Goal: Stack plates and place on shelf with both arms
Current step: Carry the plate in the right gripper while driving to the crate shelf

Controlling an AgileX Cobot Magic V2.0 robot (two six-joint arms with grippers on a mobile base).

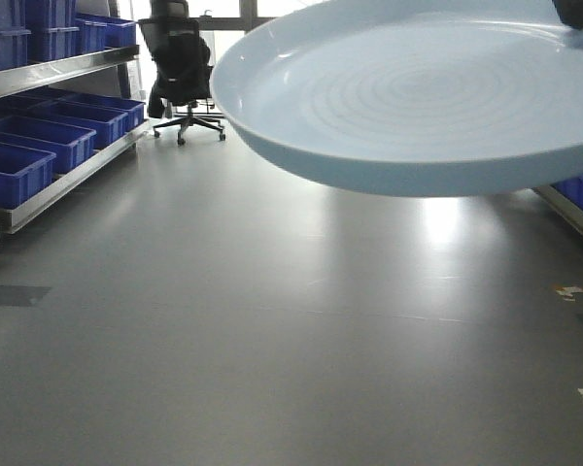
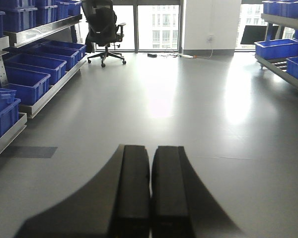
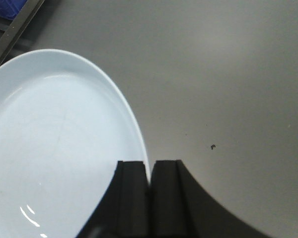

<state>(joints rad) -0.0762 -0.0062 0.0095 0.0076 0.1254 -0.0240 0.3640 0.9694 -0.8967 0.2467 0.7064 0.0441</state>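
Plate, upper right, is pinched only by its rim in the right gripper, so it might slip and smash. Left gripper is pressed together, empty.

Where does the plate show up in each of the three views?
Front view: plate fills the upper right.
Left wrist view: not in it.
Right wrist view: lower left, rim pinched by the right tool.
Shared landmark: black office chair, top left in the front and left wrist views.
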